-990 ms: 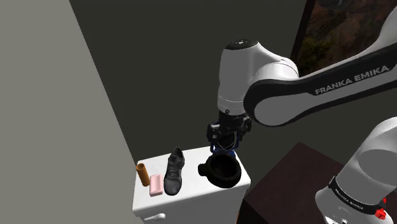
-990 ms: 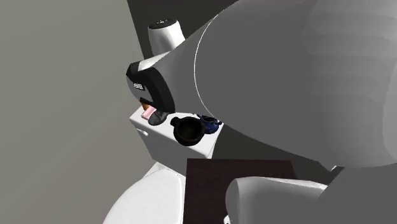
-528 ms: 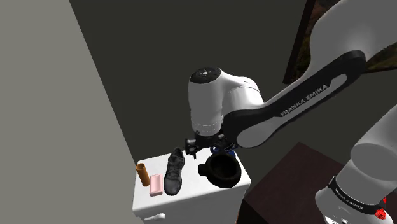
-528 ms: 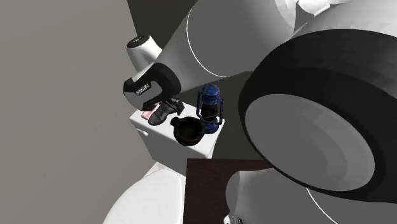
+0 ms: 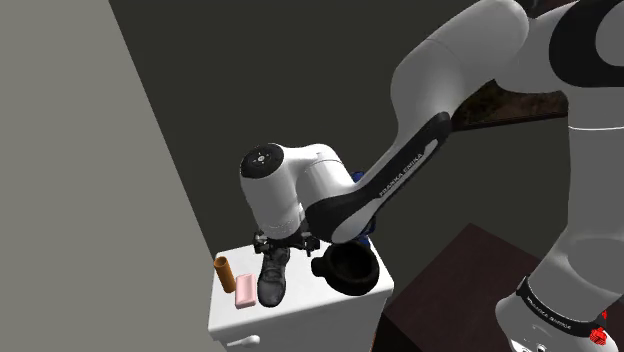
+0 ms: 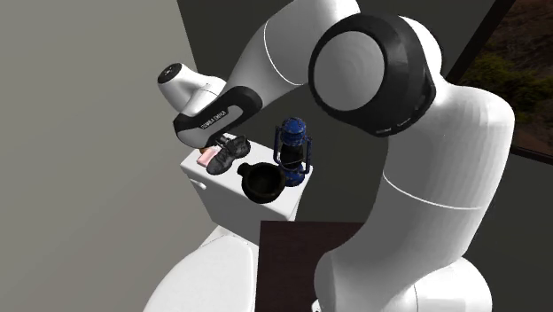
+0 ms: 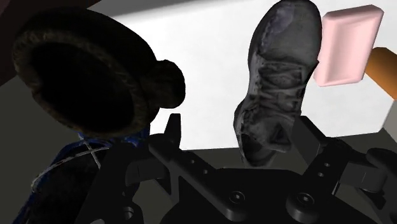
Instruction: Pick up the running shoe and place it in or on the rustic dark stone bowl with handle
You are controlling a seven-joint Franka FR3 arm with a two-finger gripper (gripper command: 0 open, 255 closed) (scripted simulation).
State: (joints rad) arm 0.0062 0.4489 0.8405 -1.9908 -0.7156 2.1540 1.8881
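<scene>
The dark shoe (image 7: 280, 83) lies flat on the white cabinet top (image 7: 210, 51), with bare surface between it and the bowl (image 5: 350, 289). A pink block (image 7: 347, 44) crowds its other side. The gripper (image 7: 240, 130) hovers, fingers spread around the heel.

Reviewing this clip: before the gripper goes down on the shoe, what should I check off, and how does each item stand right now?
1. Gripper fingers stand apart: ok.
2. Heel end of the shoe lies between the fingers, untouched: ok.
3. Shoe rests on its sole on the white top: ok.
4. Pink block clear of the shoe's toe: cannot tell, they lie very close.
5. Bowl upright, nothing seen inside: ok.
</scene>
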